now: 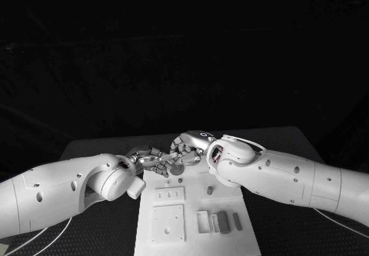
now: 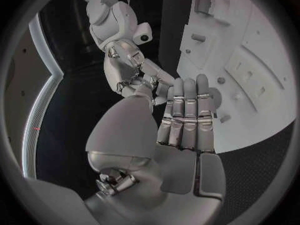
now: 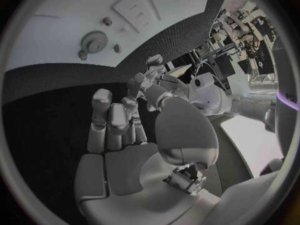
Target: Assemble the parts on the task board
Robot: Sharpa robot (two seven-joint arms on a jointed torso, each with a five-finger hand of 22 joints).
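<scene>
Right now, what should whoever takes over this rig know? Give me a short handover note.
Left robot hand: fingers straight, empty, over the task board's far end.
Right robot hand: close to it, grasp unclear.
Gear lies on the board beside both hands; grey bars lie toward its near end.
Whether anything is seated yet, cannot tell; assembly remains.

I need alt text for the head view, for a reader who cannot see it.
Two white robot arms meet at the far end of a white task board, the left hand and right hand close together above a gear. Small grey parts lie nearer the camera.
</scene>
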